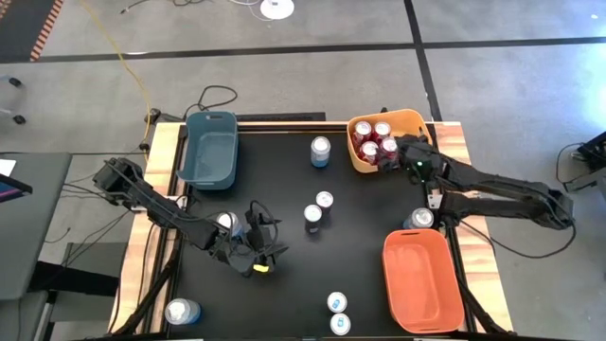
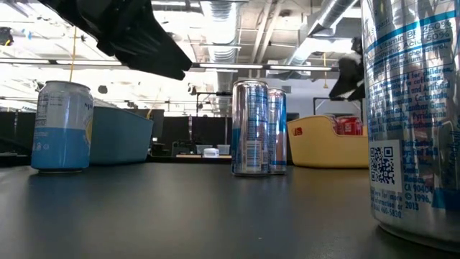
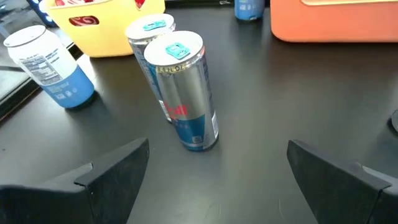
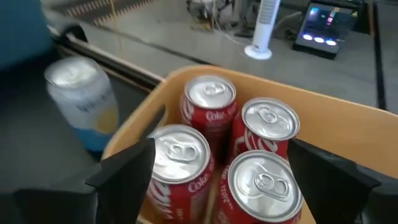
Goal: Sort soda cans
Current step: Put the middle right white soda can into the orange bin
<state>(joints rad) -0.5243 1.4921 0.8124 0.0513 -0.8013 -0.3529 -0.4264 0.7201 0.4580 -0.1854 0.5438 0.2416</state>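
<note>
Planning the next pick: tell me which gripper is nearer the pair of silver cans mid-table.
Left. The left gripper sits just beside the silver cans; the right gripper hovers over the yellow bin.

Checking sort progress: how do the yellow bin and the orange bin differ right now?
The yellow bin holds four red cans; the orange bin shows no cans inside. The right gripper, open, hangs over the yellow bin; no gripper is above the orange bin. Both sit on the table's right side.
</note>
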